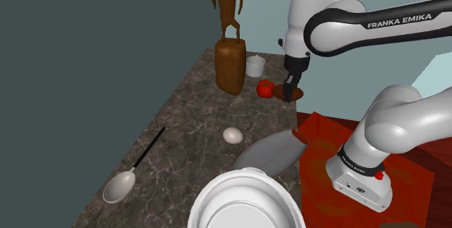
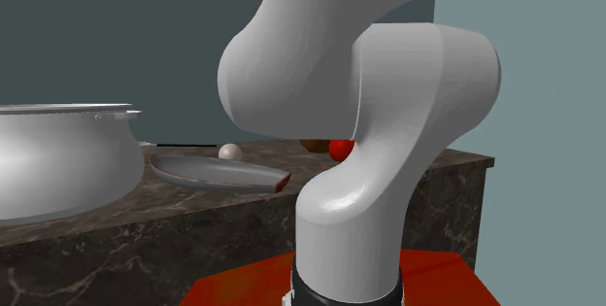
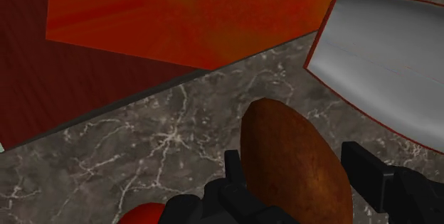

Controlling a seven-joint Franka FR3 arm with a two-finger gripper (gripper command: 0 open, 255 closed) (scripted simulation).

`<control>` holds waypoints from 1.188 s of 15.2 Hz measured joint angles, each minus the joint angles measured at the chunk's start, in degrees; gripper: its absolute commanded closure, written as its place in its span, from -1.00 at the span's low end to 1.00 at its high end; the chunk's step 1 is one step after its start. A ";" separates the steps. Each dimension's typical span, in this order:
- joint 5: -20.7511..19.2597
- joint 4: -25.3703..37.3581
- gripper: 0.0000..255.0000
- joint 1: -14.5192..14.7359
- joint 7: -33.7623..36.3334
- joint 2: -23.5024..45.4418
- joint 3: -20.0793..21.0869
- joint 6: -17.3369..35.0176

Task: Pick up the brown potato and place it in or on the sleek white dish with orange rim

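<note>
Pincer [image 3: 292, 155] clamped on the one brown potato [image 3: 284, 134]: two black fingers [image 3: 233, 176] a potato's width apart, one against each flank as far as I can see. Potato hangs low over the marble countertop [image 3: 142, 144], near its edge by the red stand [image 3: 185, 16]; can't tell if it's lifted. One round red fruit [image 1: 266, 87] just beside the pincer. One grey dish with orange rim [image 1: 271, 153] near, not touching the potato. Further out I count one pale egg-shaped thing [image 1: 232, 135], one spoon [image 1: 134, 172], one big white bowl [image 1: 246, 201], one small white pot [image 1: 255, 66], one wooden figure [image 1: 230, 2] on one wooden block [image 1: 230, 66].
</note>
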 measured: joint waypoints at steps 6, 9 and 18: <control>6.22 0.03 1.00 5.22 7.94 -1.48 7.07 -1.09; 9.41 0.77 1.00 7.87 12.19 -2.02 10.74 -2.01; 17.40 4.76 1.00 12.78 23.61 3.08 22.19 0.90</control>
